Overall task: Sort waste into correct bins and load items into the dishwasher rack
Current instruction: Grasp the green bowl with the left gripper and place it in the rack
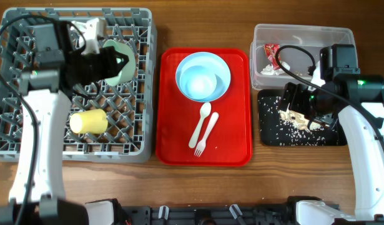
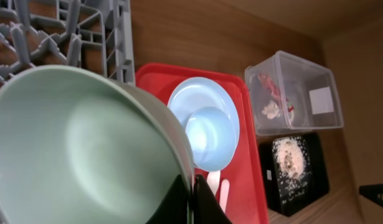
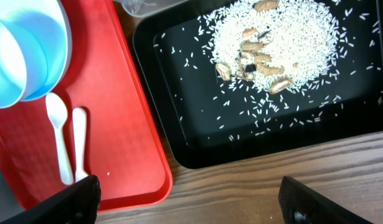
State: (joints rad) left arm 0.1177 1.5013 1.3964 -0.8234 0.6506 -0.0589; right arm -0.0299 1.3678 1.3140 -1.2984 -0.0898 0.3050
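My left gripper (image 1: pixel 120 64) (image 2: pixel 192 200) is shut on the rim of the mint-green bowl (image 1: pixel 115 62) (image 2: pixel 73 143), held tilted over the grey dishwasher rack (image 1: pixel 29 147) (image 2: pixel 60 31). A yellow cup (image 1: pixel 88 122) lies in the rack. The pale blue bowl (image 1: pixel 201 81) (image 2: pixel 210 132) sits in the pale blue plate (image 1: pixel 223 72) (image 2: pixel 200 96) on the red tray. A white spoon (image 1: pixel 201 125) (image 3: pixel 57 130) and fork (image 1: pixel 206 134) (image 3: pixel 79 140) lie below them. My right gripper (image 1: pixel 299 107) (image 3: pixel 191 199) is open and empty over the black tray (image 1: pixel 273 134) (image 3: pixel 197 124), which holds rice scraps (image 1: pixel 298 119) (image 3: pixel 275 37).
The red serving tray (image 1: pixel 235 144) (image 3: pixel 122 93) lies between the rack and the bins. The clear tub (image 1: pixel 298 31) (image 2: pixel 316 78) at the back right holds the red-and-white wrapper (image 1: pixel 270 53) (image 2: pixel 272 87). Bare wooden table runs along the front.
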